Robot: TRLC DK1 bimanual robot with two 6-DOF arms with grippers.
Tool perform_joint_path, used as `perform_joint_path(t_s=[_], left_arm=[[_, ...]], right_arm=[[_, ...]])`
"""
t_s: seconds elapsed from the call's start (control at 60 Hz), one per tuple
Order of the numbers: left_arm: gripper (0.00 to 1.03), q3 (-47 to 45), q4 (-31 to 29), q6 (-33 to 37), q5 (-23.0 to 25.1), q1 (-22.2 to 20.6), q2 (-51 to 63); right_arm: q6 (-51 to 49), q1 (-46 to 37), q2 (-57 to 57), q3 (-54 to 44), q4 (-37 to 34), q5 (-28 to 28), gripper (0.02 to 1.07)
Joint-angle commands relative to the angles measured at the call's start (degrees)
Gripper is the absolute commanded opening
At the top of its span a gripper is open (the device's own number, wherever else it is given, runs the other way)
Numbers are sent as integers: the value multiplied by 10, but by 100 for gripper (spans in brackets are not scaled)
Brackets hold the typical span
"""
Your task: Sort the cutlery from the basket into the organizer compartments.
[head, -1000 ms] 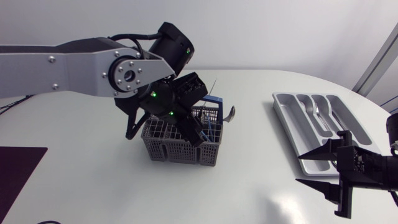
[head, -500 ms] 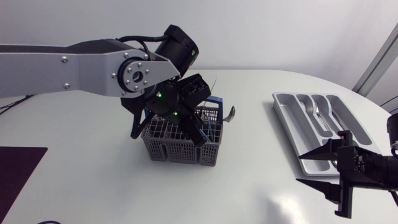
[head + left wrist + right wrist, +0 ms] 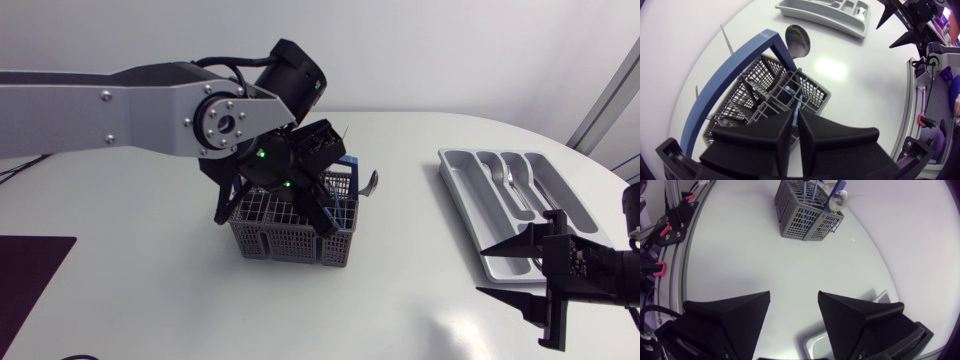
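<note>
The grey mesh cutlery basket [image 3: 283,240] with a blue carry handle [image 3: 735,65] stands mid-table. My left gripper [image 3: 312,207] reaches down into it and is shut on a thin blue-handled piece of cutlery [image 3: 796,111], pinched between the fingertips [image 3: 785,132]. A metal spoon [image 3: 372,183] sticks out of the basket's far side, its bowl [image 3: 799,42] ahead of the left gripper. The grey organizer [image 3: 548,188] lies at the right with metal cutlery [image 3: 512,181] in more than one compartment. My right gripper [image 3: 520,270] hovers open and holds nothing, near the organizer's front end.
More cutlery handles [image 3: 812,190] stand in the basket [image 3: 807,215]. A dark mat [image 3: 25,275] lies at the table's left front corner. Bare white tabletop [image 3: 410,290] stretches between the basket and the organizer.
My left gripper's fingers have closed on the blue-handled piece inside the basket, and the wrist has shifted slightly. The right arm has not moved.
</note>
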Motion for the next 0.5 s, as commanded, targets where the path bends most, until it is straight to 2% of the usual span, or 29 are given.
perform_joint_path(t_s=[0.0,0.483], left_arm=[[4,21,-7,5,-2,-8,4],[3,34,-34,10,-3,-9,-10]], right_arm=[[-9,-6,8,-14,-1,-3,72],[-12,-9,11,-15,-1,-4,72]])
